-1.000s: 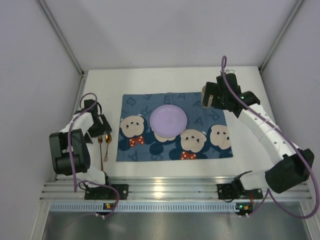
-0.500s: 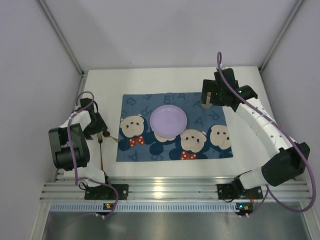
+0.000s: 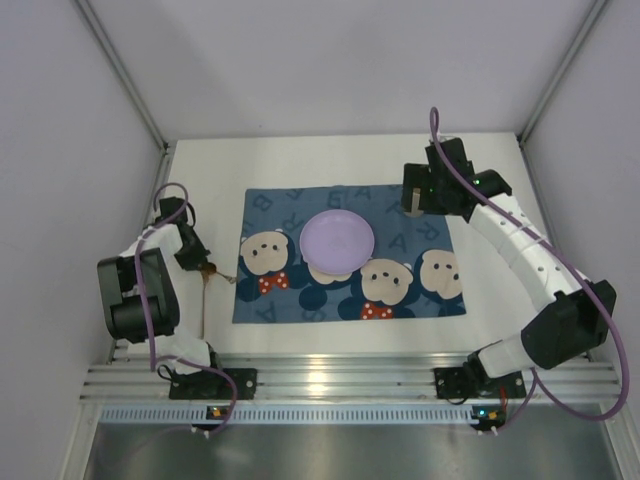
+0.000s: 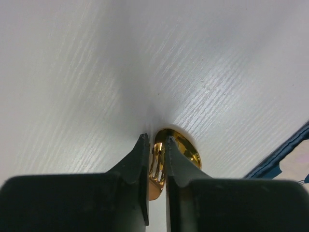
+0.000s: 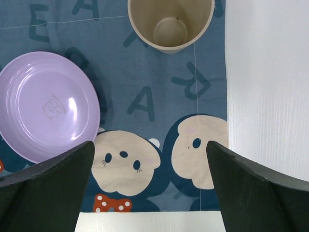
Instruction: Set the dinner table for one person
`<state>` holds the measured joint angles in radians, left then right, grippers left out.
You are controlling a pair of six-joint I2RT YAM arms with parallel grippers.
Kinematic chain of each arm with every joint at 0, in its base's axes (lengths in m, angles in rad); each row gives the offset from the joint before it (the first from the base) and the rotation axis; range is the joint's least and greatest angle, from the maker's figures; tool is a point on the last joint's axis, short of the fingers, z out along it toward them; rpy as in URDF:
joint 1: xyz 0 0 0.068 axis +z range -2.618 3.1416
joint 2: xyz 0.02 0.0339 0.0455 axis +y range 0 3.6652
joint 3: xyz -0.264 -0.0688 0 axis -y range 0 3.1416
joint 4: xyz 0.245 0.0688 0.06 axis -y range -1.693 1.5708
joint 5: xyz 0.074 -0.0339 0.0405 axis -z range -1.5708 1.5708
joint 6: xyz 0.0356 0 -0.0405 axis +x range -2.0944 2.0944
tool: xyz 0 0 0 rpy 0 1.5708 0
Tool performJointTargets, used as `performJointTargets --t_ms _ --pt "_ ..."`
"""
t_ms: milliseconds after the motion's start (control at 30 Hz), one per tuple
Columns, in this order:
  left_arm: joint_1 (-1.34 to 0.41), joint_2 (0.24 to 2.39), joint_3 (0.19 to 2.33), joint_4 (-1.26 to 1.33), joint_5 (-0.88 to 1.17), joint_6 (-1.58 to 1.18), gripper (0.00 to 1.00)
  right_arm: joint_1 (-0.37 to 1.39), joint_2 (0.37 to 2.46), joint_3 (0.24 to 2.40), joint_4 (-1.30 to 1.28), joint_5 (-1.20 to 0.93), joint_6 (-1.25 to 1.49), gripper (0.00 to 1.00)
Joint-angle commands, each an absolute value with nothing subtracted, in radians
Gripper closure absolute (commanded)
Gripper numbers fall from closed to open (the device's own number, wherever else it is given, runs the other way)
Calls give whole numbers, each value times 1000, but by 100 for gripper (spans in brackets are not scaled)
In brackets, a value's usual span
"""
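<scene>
On the white dinner table point(image 3: 330, 160), left of the placemat, my left gripper point(image 3: 199, 262) points down at the gold cutlery. In the left wrist view its jaws point(image 4: 156, 140) are shut on the tines of a gold fork point(image 4: 159, 164). A gold spoon's bowl point(image 4: 186, 147) lies just beyond them. From above, one gold handle point(image 3: 203, 310) runs toward the near edge. My right gripper point(image 3: 415, 195) hangs open above the blue bear-print placemat point(image 3: 300, 295), with nothing between its fingers point(image 5: 149, 150). A beige cup point(image 5: 170, 24) stands upright at the mat's far right corner. A purple plate point(image 3: 337, 240) sits mid-mat.
Grey enclosure walls close in the table on the left, right and far sides. A ribbed aluminium rail point(image 3: 330, 380) with both arm bases runs along the near edge. Bare white tabletop point(image 5: 265, 72) shows right of the placemat.
My left gripper has gone from open to shut on the fork's tines, and the cutlery has shifted a little. My right gripper has barely moved, still open.
</scene>
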<state>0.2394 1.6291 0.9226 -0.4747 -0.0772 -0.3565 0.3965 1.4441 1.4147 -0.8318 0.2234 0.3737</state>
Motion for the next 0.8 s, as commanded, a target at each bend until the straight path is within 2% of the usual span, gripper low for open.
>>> performJointTargets --t_ms 0,100,767 --pt "244 1709 896 -502 -101 -341 97 400 1419 1413 -842 236 360 0" --pt "245 1695 902 -512 -115 -342 100 402 1404 1394 -841 244 365 0" --pt "242 1433 1117 -727 -241 -282 100 400 1341 1316 -827 222 362 0"
